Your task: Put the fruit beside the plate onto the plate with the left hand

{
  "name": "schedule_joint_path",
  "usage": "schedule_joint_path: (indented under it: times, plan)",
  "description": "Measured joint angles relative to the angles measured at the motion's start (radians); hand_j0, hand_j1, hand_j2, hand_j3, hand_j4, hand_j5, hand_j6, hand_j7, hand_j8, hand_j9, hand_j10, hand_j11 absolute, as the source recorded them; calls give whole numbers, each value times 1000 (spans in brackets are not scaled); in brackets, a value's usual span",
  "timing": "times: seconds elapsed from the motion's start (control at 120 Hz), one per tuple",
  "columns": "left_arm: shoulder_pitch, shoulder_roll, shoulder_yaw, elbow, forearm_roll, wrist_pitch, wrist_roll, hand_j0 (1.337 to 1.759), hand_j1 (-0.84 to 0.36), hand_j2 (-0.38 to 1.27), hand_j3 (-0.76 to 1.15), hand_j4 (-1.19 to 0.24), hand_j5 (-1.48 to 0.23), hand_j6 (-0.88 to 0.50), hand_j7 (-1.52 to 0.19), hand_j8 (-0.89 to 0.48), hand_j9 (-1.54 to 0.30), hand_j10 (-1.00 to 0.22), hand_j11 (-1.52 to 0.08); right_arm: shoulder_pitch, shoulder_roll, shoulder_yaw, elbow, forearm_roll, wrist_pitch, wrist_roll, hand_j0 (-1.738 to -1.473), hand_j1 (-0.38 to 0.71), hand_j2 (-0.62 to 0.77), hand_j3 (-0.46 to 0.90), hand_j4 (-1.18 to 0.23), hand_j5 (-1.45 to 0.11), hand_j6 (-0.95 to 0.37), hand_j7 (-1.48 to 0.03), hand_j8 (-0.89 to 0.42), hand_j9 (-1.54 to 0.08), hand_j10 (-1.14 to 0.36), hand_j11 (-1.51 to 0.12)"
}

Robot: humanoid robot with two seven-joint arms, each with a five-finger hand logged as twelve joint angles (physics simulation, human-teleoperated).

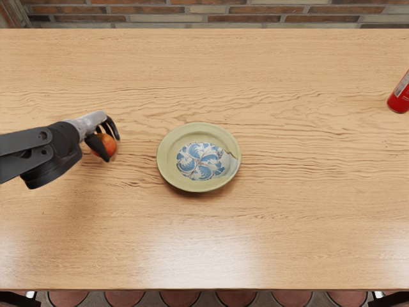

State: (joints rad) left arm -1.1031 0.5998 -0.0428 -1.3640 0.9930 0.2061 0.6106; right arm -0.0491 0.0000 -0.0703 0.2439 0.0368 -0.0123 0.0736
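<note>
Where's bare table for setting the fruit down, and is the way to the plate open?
Bare wood lies between the left hand, curled around the fruit, and the plate; nothing blocks that path. Also free: plate to can, and the whole near strip. Nowhere crowded.

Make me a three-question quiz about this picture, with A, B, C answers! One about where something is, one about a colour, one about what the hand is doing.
1. Where is the red can?
A. on the plate
B. at the right edge of the table
C. beside the fruit

2. What colour is the pattern in the middle of the plate?
A. blue
B. pink
C. black

3. What is the left hand doing?
A. lying flat and open
B. closed around the fruit
C. touching the plate

Answers:
1 B, the can stands far right, partly cut off by the picture's edge.
2 A, blue swirls show inside the pale green rim.
3 B, its dark fingers curl around the orange-red fruit, left of the plate.
</note>
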Motion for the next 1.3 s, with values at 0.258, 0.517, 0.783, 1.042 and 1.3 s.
schedule_joint_path:
  times: [0.258,0.517,0.783,1.042,1.3]
  plan:
    - [-15,0,-190,7,-233,-90,0,1655,-300,356,0,-691,-964,-408,-962,-376,-951,-534,-942,0,0,0,0,0,0,0,-1658,-335,-2,0,-12,-15,-11,-15,-11,-15,-11,-15]
    - [-20,-50,-371,8,-374,-257,0,1655,-285,371,0,-699,-989,-415,-989,-383,-965,-550,-956,0,0,0,0,0,0,0,-1658,-335,-2,0,-11,-15,-11,-15,-11,-15,-11,-15]
    - [13,-175,-392,17,-391,-282,0,1655,-290,396,0,-711,-1050,-389,-1041,-361,-1014,-535,-990,0,0,0,0,0,0,0,-1658,-335,-2,0,-11,-15,-11,-15,-11,-15,-11,-15]
    - [19,-245,-351,93,-386,-282,0,1654,-257,330,0,-700,-1020,-414,-1007,-391,-988,-546,-971,0,0,0,0,0,0,0,-1658,-335,-2,0,-11,-15,-11,-15,-11,-15,-11,-15]
    - [-12,-237,-331,106,-384,-360,0,1657,88,109,0,-273,-389,-193,-385,-185,-380,-234,-373,0,0,0,0,0,0,0,-1658,-335,-2,0,-11,-15,-11,-15,-11,-15,-11,-15]
